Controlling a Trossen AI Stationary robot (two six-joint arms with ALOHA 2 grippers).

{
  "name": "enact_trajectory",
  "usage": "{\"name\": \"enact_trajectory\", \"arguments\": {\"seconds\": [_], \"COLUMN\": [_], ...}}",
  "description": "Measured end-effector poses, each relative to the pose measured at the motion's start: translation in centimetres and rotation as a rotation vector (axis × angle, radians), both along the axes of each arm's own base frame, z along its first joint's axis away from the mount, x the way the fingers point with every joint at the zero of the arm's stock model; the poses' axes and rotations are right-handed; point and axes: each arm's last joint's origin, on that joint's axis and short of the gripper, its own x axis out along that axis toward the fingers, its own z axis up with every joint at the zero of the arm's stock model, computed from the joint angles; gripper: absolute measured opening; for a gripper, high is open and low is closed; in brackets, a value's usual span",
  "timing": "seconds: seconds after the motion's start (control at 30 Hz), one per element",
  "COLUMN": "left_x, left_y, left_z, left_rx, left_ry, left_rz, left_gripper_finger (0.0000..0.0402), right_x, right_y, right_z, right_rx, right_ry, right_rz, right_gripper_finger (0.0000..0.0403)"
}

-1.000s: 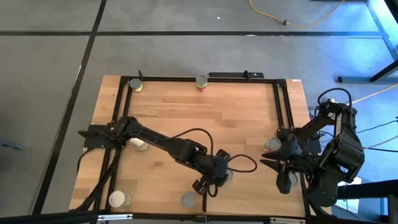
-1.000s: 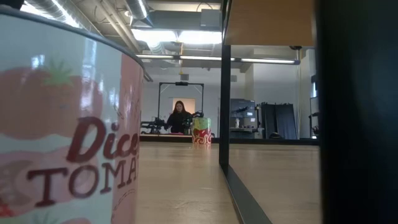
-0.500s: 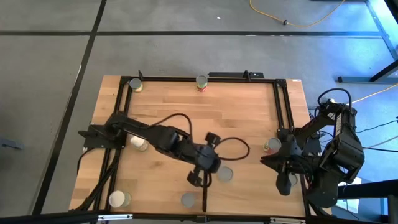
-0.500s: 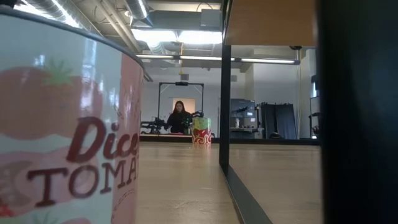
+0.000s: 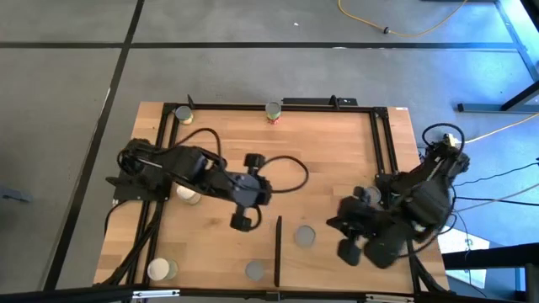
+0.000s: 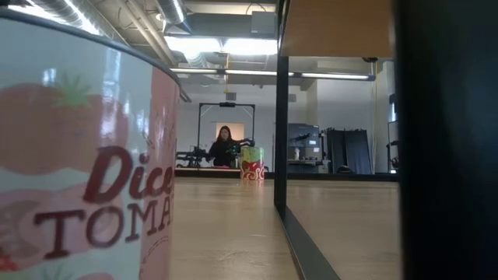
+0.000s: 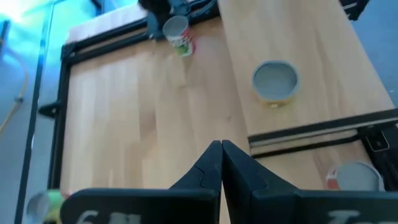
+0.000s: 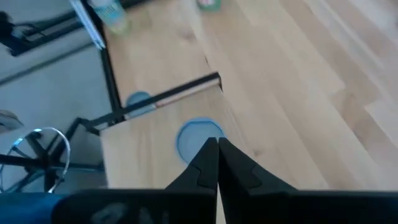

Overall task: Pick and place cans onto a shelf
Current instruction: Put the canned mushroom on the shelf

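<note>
Two arms work over the desk (image 5: 337,168) seen from above. The left gripper (image 5: 244,220) hangs near the desk's middle, empty. The right gripper (image 5: 349,251) sits toward four o'clock, also carrying nothing. A grey-topped can (image 5: 304,236) stands just right of a thin black strip (image 5: 278,251), on the shelf (image 5: 324,261) toward five o'clock. Another grey-topped can (image 5: 254,270) stands at six o'clock, left of the strip. A cream-topped can (image 5: 158,269) sits at seven o'clock, another pale can (image 5: 187,194) at nine beside the left arm. Two more stand along the far edge, one at eleven (image 5: 184,114) and a red-sided one at twelve (image 5: 273,112).

From desk level, a big diced-tomato can (image 6: 85,155) fills the near left. A small red can (image 6: 251,164) stands far off, with a person (image 6: 224,146) seated in the room behind.

The left wrist view shows the left gripper's (image 7: 219,155) jaws pressed together, with a grey-topped can (image 7: 275,82) on the shelf (image 7: 311,56) ahead.

The right wrist view shows the right gripper's (image 8: 216,152) jaws together too, a round blue-tinted can top (image 8: 196,134) just beyond them.
</note>
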Motion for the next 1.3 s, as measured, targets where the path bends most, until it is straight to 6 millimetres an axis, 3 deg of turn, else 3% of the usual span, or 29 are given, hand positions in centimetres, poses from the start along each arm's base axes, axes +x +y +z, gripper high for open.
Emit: {"name": "enact_trajectory", "arguments": {"seconds": [0.33,0.7,0.93,1.3], "left_x": [-4.0,-5.4,-5.5,-5.7], "left_y": [0.2,-1.1,-1.3,-1.2], "left_z": [1.7,2.3,2.2,2.0], "left_rx": [-0.056,-0.072,-0.07,-0.056], "left_ry": [0.038,0.018,0.023,0.056], "left_rz": [0.035,-0.01,-0.016,-0.013], "left_gripper_finger": [0.0,0.0,0.0,0.0], "right_x": [5.1,9.0,9.8,8.8], "right_y": [1.0,0.8,0.9,0.5], "right_z": [-3.8,-8.1,-9.4,-9.7], "right_rx": [0.02,0.012,0.034,0.053], "right_ry": [0.162,0.309,0.369,0.486], "right_rz": [0.139,0.131,0.153,0.091], "right_gripper_finger": [0.0003,0.0003,0.0003,0.0003]}}
